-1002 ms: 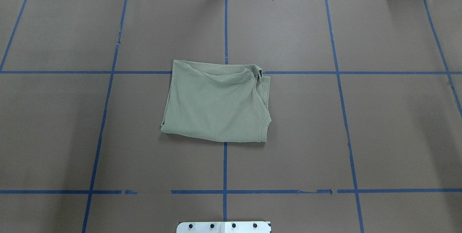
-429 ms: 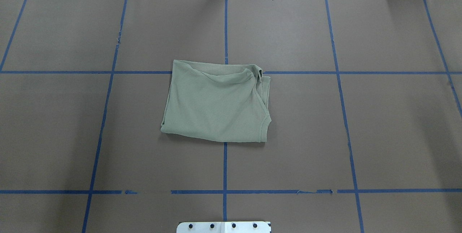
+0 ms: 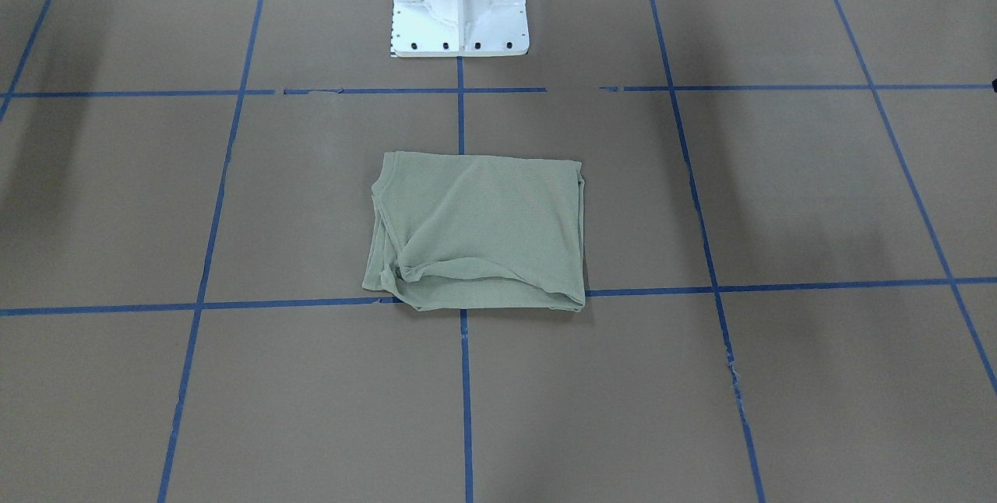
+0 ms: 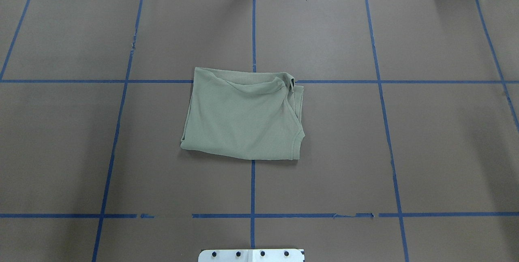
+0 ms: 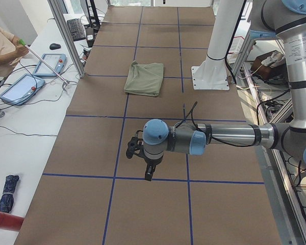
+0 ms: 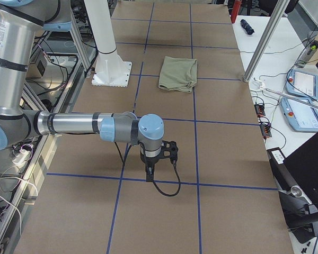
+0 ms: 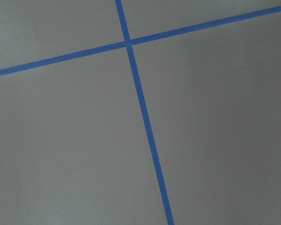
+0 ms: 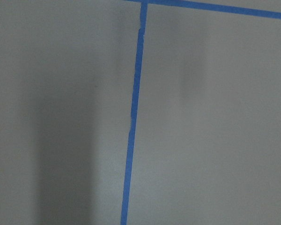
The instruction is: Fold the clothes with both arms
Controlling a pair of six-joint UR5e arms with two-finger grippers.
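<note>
The pale sage-green shirt (image 4: pixel 243 116) lies folded into a rough rectangle at the middle of the brown table, its collar at the right in the overhead view. It also shows in the front view (image 3: pixel 483 230) and both side views (image 5: pixel 144 78) (image 6: pixel 178 73). Neither arm is over the shirt. My left gripper (image 5: pixel 148 174) hangs well above bare table far to the shirt's left. My right gripper (image 6: pixel 148 172) hangs well above bare table far to its right. Both show only in the side views, so I cannot tell whether they are open or shut. Both wrist views show only table and blue tape.
The white pedestal base (image 3: pixel 459 12) stands at the robot's edge of the table. Blue tape lines (image 4: pixel 253 189) grid the brown surface. Aluminium posts (image 5: pixel 66 41) (image 6: pixel 265 45), pendants (image 5: pixel 48 64) and an operator (image 5: pixel 2 43) are along the far side.
</note>
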